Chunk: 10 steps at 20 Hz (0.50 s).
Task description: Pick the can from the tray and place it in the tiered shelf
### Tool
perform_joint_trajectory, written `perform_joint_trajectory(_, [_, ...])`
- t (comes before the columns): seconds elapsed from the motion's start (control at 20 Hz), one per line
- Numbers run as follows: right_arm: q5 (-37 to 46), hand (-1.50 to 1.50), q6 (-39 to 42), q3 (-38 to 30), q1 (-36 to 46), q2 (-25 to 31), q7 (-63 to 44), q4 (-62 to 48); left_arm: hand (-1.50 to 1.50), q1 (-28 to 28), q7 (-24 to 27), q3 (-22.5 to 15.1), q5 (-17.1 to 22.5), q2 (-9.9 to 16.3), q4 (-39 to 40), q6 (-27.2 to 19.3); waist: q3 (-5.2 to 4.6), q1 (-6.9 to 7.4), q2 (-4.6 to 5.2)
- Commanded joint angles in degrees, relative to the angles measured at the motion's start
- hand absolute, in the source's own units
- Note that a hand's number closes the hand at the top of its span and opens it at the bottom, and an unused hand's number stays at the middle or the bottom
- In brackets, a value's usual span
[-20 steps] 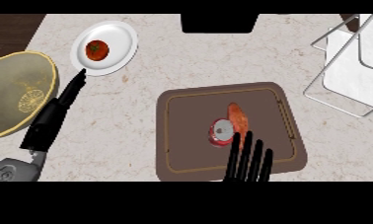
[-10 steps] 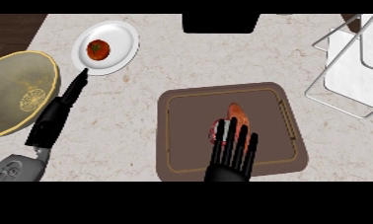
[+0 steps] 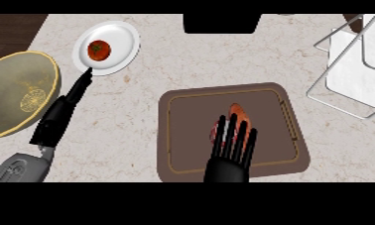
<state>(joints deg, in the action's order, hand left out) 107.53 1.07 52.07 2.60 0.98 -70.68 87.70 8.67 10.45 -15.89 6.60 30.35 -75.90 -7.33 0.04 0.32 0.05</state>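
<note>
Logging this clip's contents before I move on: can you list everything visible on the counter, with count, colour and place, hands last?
Tray: one, brown, centre-right of the counter.
Can: one, red, standing on the tray, partly hidden by the right hand.
Plate: one, white, upper left.
Tomato: one, red, on the plate.
Bowl: one, yellowish, left edge.
Tiered shelf: one, white wire, right edge.
Counter: one, beige speckled.
Left hand: black, fingers straight, tips at the plate's rim.
Right hand: black, fingers straight, over the can.
</note>
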Motion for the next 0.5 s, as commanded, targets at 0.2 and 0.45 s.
perform_joint_trajectory(0.2, [-4.14, -1.5, -0.23, -1.34, 5.13, -0.94, -12.34, -3.26, 0.0, -1.26, 1.87, 0.81, -2.12, -0.87, 0.35, -0.53, -0.02, 0.31, 0.05])
perform_joint_trajectory(0.45, [-6.47, 1.5, 0.94, -2.26, 7.36, -0.96, -12.84, -5.89, 0.0, -0.87, 0.58, 1.96, -1.4, -0.48, 0.0, 1.29, -0.01, 0.45, 0.08])
